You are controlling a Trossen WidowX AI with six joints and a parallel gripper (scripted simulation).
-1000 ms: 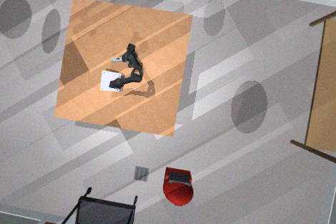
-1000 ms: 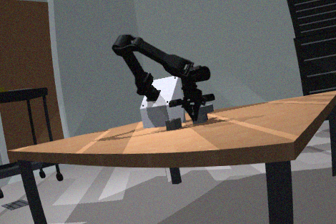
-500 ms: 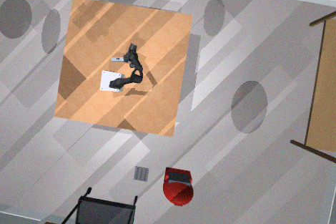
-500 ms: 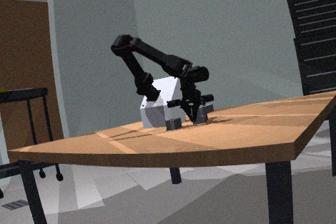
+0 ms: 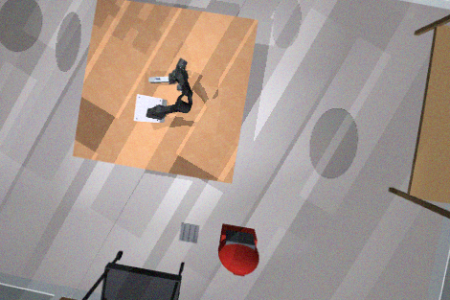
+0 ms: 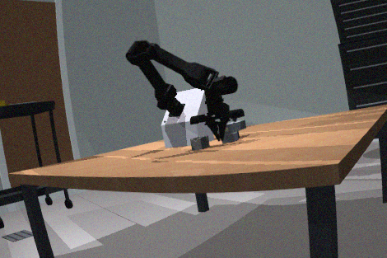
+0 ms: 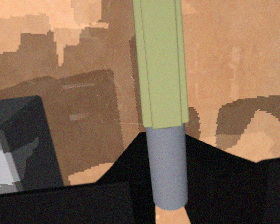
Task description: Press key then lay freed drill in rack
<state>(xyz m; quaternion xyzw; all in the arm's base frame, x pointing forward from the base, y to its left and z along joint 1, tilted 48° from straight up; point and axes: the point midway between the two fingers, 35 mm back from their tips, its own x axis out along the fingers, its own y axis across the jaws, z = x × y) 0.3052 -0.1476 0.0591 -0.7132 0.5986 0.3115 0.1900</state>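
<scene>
Matt drill (grey shank) — wood-grain table
</scene>
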